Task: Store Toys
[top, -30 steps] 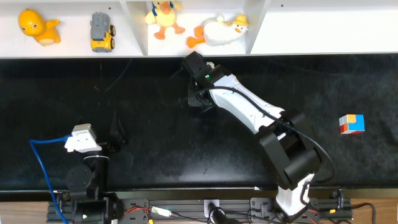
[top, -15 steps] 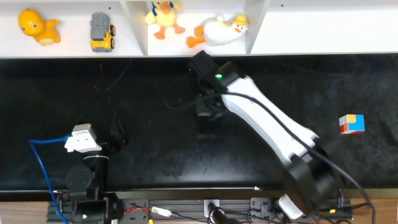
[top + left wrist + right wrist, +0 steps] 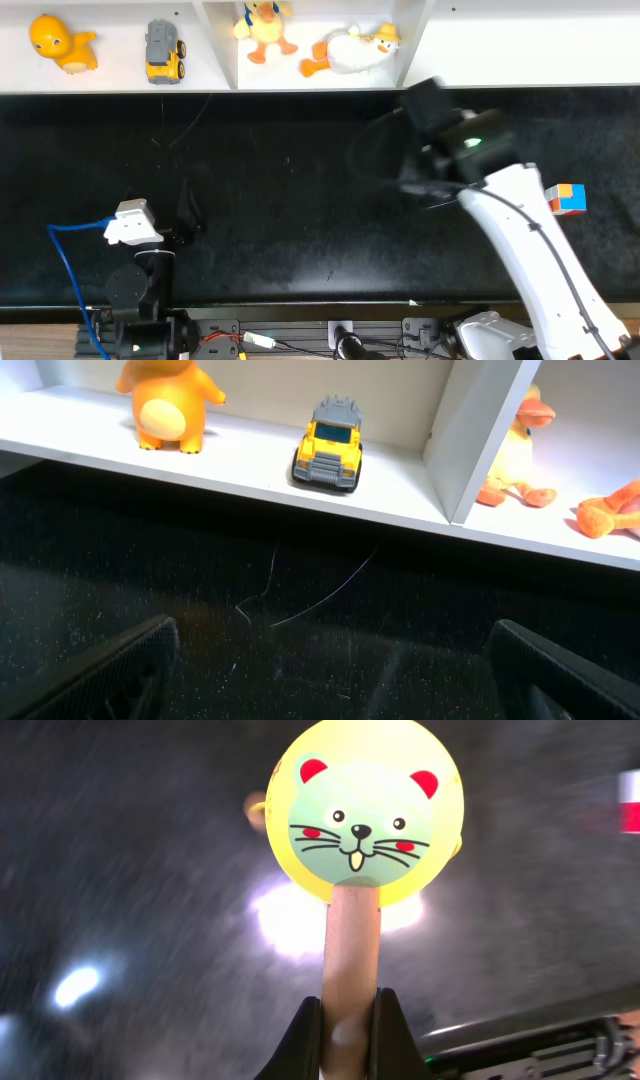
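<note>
My right gripper (image 3: 347, 1012) is shut on the wooden handle of a rattle (image 3: 364, 817). The rattle has a round yellow head with a green cat face and hangs above the black table. In the top view the right gripper (image 3: 418, 172) is blurred at the centre right, in front of the white shelf (image 3: 500, 78). A multicoloured cube (image 3: 565, 199) lies on the table to its right. My left gripper (image 3: 187, 212) rests near the front left, open and holding nothing, its fingers (image 3: 135, 657) wide apart and facing the shelf.
On the shelf stand an orange-yellow duck figure (image 3: 60, 42), a yellow toy truck (image 3: 163, 52), a plush duck (image 3: 265, 28) and a white plush goose (image 3: 355, 50). The rightmost compartment (image 3: 520, 45) holds nothing. A blue cable (image 3: 70, 260) loops by the left arm.
The right arm has swung right, from in front of the middle compartment to the centre right of the table. The left arm has not moved.
</note>
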Available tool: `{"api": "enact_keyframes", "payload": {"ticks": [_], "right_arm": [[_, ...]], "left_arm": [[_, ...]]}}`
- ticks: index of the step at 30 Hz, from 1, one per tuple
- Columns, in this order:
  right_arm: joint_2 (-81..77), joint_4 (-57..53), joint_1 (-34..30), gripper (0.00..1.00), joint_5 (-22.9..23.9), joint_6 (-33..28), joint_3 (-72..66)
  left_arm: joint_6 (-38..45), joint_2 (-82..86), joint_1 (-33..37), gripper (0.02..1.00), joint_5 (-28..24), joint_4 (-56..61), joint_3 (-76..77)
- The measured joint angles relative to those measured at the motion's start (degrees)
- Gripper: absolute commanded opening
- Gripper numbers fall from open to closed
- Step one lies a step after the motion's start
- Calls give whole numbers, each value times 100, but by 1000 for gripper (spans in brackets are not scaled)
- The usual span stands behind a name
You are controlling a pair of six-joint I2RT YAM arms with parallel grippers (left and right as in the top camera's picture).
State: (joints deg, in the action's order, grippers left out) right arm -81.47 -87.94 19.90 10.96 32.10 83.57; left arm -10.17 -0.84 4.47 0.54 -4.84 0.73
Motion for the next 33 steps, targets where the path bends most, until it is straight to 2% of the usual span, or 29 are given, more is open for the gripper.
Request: {"api": "enact_keyframes", "payload": {"ticks": [7,13,21,33], "right_arm": [[7,962,-1349,47,20,-935,0],[-83,1899,-2085,47,-476,-2085,0],[-1008,2994,-2247,49,-1152,-3390,0],[-1843,4400,-2249,47,-1537,-4197,0]], "left_arm": [[0,0,0,998,-2,0,0],[0,0,0,998,0,0,0],[0,0,0,998,0,0,0],[0,0,0,998,0,2,0]]}}
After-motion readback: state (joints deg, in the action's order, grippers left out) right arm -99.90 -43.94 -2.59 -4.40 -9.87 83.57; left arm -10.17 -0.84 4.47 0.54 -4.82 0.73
